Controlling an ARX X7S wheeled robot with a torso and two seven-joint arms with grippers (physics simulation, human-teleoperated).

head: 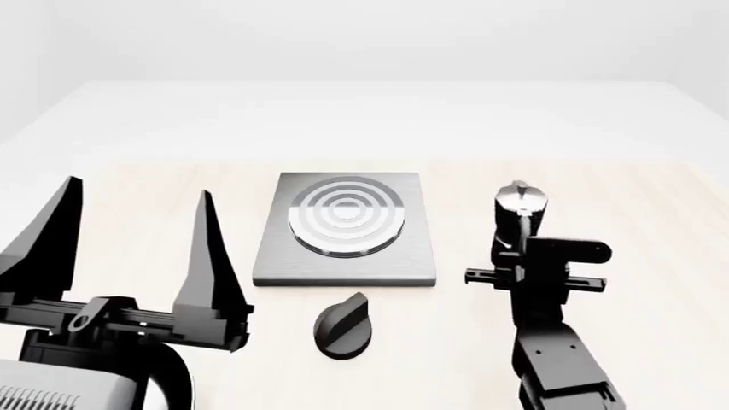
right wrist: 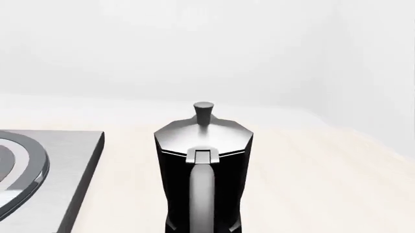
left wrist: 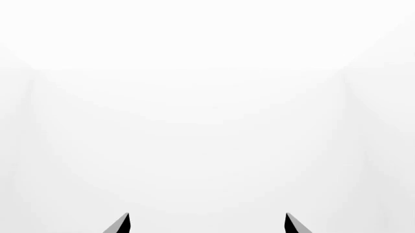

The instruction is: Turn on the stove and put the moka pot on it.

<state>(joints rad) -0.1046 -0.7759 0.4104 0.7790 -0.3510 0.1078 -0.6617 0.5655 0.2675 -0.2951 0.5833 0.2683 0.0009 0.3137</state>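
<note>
Two dark fingertips are all that the left wrist view shows of the left gripper (left wrist: 207, 223), set well apart against blank white, so that gripper is open and empty.

From the head view, the left gripper (head: 137, 226) is raised with its fingers spread wide. The stove (head: 345, 229) lies on the table (head: 638, 222) beyond it and toward the right arm, with the knob (head: 343, 323) just in front of the plate. The right gripper (head: 521, 248) sits right in front of the pot (head: 521, 205), which stands upright on the table beside the stove, not on it; its fingers are hidden, so I cannot tell whether they are open or closed.

Right wrist view: the pot (right wrist: 203, 170) fills the centre, handle facing the camera, with the stove (right wrist: 45, 170) off to one side.
</note>
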